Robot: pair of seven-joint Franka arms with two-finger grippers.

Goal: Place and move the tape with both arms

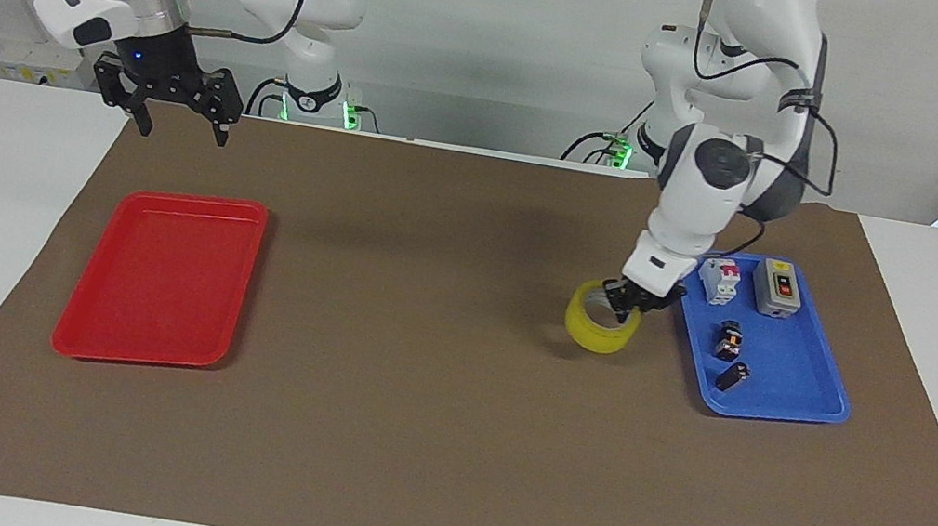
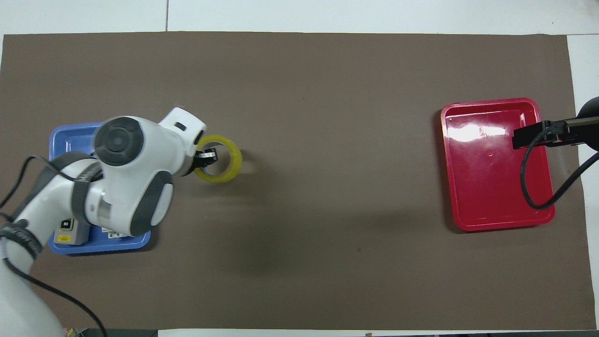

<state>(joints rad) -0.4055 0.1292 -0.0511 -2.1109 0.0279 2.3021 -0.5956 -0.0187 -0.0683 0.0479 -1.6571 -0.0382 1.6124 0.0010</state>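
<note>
The tape, a yellow ring, is over the brown mat just beside the blue tray, on the side toward the middle of the table. My left gripper is shut on the tape's rim, one finger inside the ring. The tape does not touch the mat. My right gripper hangs open and holds nothing, raised over the mat's edge at the robots' end, near the red tray.
The blue tray holds a grey switch box, a white breaker and two small black parts. The left arm covers much of it from overhead. The red tray lies at the right arm's end.
</note>
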